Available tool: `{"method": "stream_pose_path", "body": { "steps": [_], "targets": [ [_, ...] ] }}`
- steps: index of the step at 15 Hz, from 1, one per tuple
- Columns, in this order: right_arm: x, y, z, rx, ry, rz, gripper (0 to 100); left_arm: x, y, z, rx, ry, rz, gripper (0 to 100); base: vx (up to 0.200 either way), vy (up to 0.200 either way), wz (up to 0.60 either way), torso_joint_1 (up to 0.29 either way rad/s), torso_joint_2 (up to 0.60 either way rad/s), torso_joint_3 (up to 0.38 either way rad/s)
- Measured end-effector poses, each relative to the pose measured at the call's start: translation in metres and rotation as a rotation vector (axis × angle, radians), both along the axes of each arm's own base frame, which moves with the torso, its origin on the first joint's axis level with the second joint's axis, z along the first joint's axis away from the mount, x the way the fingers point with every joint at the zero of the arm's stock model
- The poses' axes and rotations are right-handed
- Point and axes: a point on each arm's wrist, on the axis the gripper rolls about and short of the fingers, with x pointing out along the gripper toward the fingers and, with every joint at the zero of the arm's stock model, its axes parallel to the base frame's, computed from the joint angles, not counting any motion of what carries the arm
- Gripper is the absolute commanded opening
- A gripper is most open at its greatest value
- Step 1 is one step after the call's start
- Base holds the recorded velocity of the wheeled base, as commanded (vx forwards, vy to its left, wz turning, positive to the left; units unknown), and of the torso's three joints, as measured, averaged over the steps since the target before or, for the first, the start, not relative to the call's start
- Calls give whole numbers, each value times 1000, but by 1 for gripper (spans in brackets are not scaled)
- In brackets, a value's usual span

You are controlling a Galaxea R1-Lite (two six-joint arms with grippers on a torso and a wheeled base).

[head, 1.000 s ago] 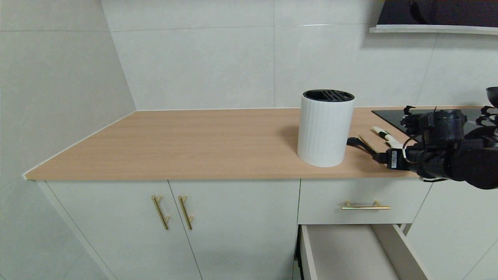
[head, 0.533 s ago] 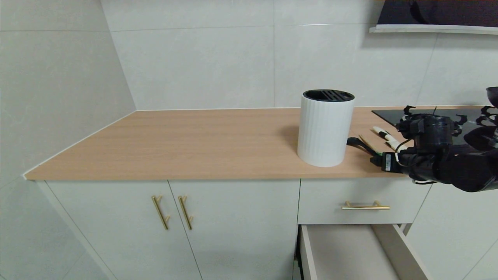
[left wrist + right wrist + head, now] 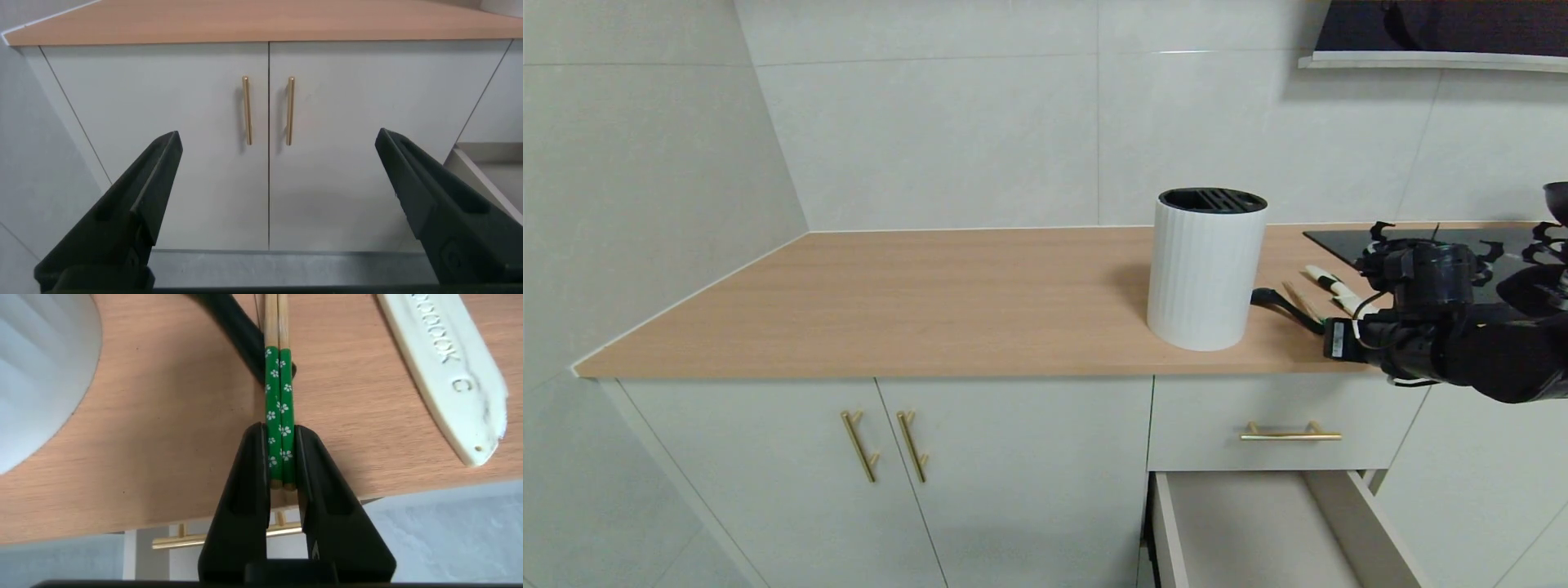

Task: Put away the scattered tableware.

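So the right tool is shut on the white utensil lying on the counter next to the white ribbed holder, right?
Not quite. The right tool is shut on the green-ended chopsticks, not the white utensil, which lies apart from it. The right wrist view shows this. The rest holds: they lie on the counter next to the white ribbed holder.

Head camera looks forward and down, from well back, at the white holder (image 3: 1205, 278). Right wrist camera sits close beside that holder, looking down; left wrist camera faces cabinet doors (image 3: 270, 139) below it
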Motion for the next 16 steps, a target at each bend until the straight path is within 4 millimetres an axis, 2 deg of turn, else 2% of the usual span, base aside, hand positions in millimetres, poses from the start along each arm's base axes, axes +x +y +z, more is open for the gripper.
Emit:
{"method": "stream_pose_path", "body": {
  "steps": [2,4,8,12,14,16],
  "targets": [
    [-6,0,10,20,-21,-9,0,0,0,0,0,0,0,100,0,0,0,0,0,0],
    [-23,1,23,34,-30,-5,0,0,0,0,0,0,0,100,0,0,0,0,0,0],
    [-82,1,52,73,2,73,0,0,0,0,0,0,0,100,0,0,0,0,0,0],
    [-158,-1,73,218,161,373,0,0,0,0,0,0,0,100,0,0,0,0,0,0],
    [-177,-2,77,181,147,477,0,0,0,0,0,0,0,100,0,0,0,0,0,0],
    [-187,-1,72,131,145,530,0,0,0,0,0,0,0,100,0,0,0,0,0,0]
  ]
}}
